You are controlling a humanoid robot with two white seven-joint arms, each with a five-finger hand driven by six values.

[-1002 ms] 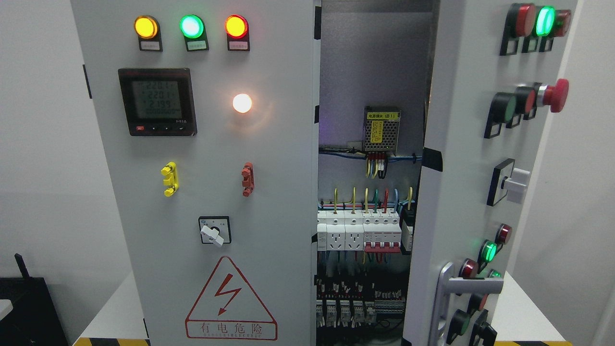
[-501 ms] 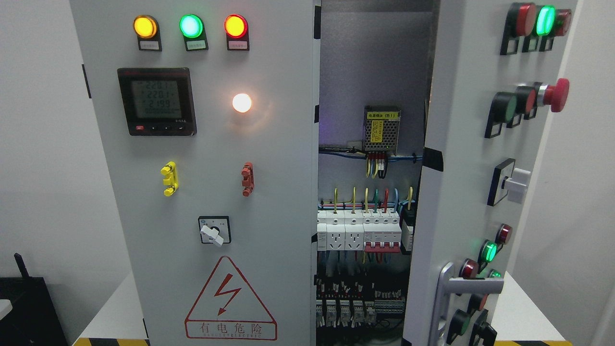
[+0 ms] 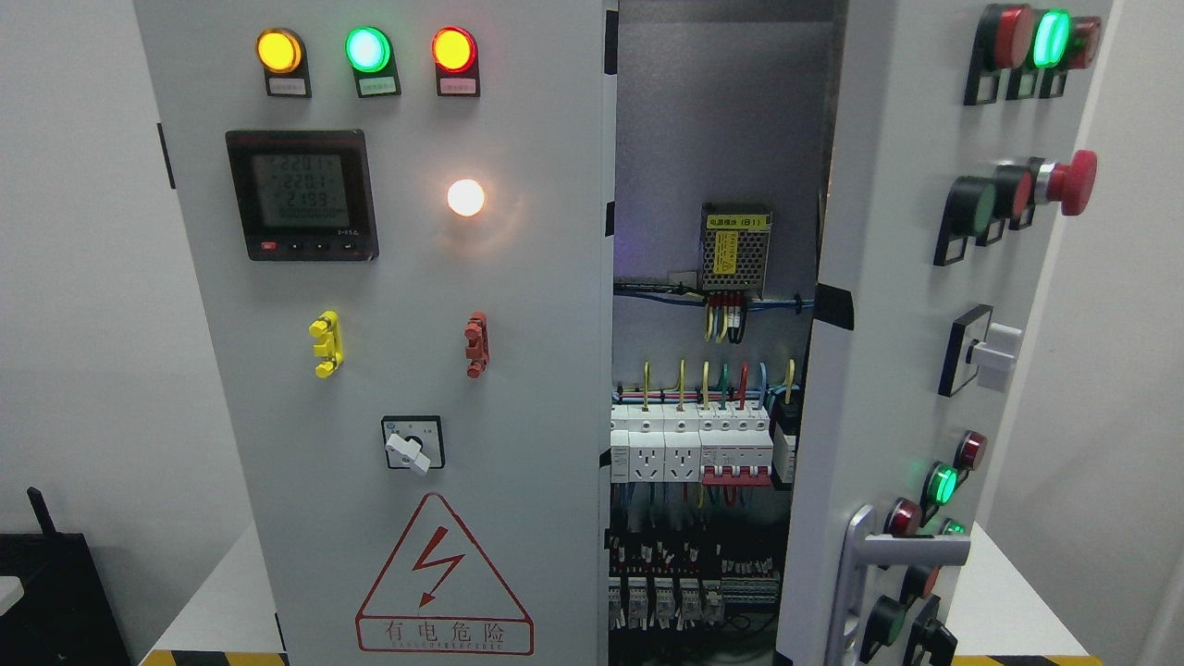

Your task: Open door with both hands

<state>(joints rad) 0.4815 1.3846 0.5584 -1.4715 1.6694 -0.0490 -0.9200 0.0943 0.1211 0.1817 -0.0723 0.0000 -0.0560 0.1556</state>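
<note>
Nothing on the cabinet has moved: right door (image 3: 888, 305) ajar, "有电危险" warning sign (image 3: 444, 578) on left door (image 3: 518, 370); hands unseen.

Head camera—close, level, facing the cabinet (image 3: 398, 370).

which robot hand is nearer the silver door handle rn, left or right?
Neither can be called: no robot hand or arm shows in the head view. The silver door handle sits low on the open right door, untouched.
</note>
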